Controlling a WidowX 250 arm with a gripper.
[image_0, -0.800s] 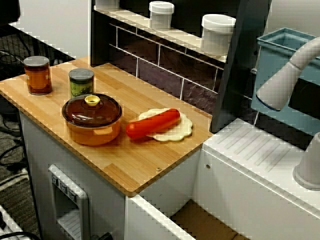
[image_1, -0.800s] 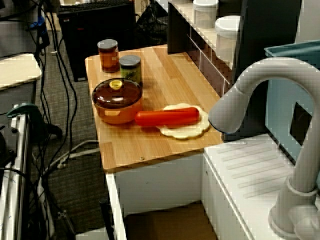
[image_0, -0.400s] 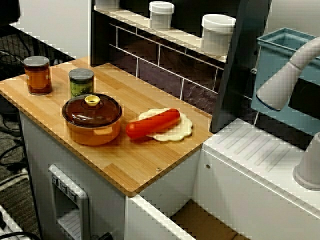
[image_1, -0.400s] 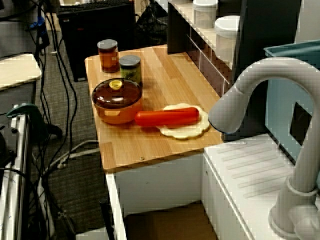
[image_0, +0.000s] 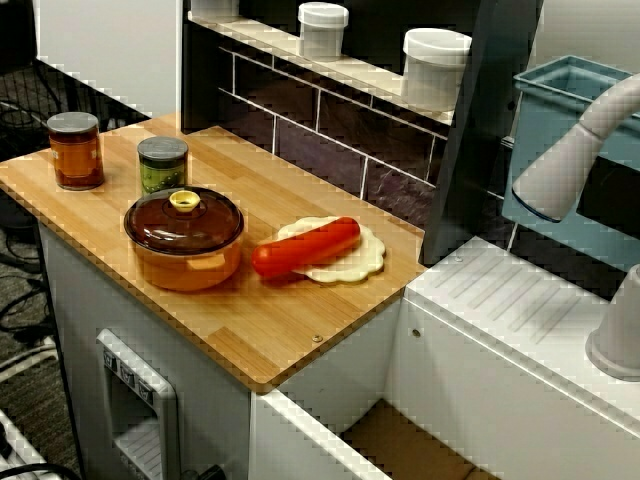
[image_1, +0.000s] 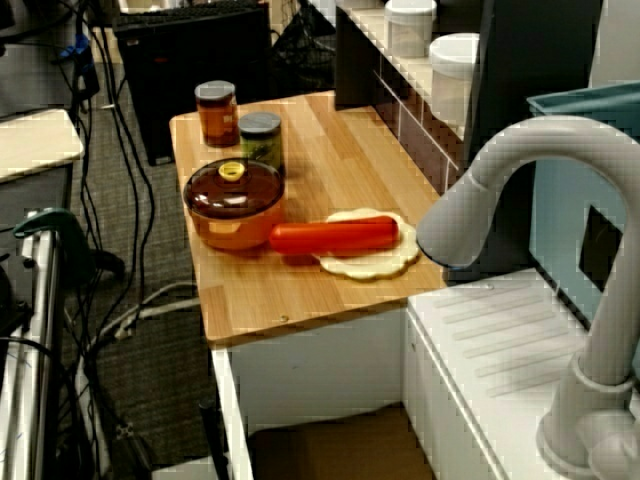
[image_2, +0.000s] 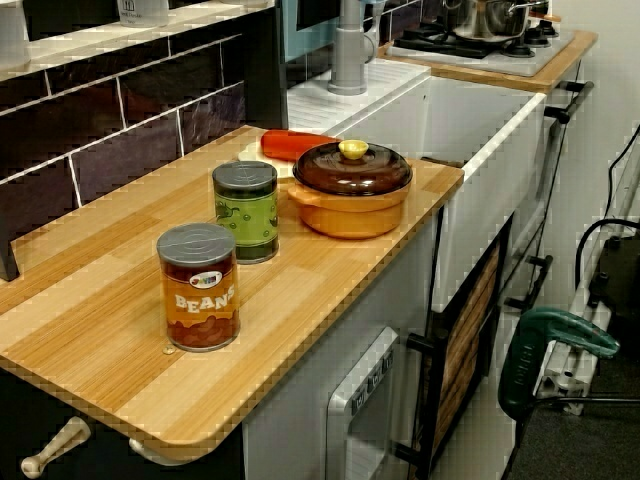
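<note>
I find the gripper in none of my three views, so I cannot tell whether it is open or closed. Count on the wooden counter (image_0: 250, 330): one sausage (image_0: 305, 247), one pale scalloped disc (image_0: 352, 263), one lidded orange pot (image_0: 183, 240), two cans, with the green can (image_0: 162, 165) just behind the pot and the beans can (image_0: 75, 150) beyond that. The sausage lies flat across the disc just beside the pot, its long axis running from the pot's side away toward the grey faucet (image_0: 570, 160). It is smooth, glossy orange-red with rounded ends, and its pot-side end overhangs the disc.
</note>
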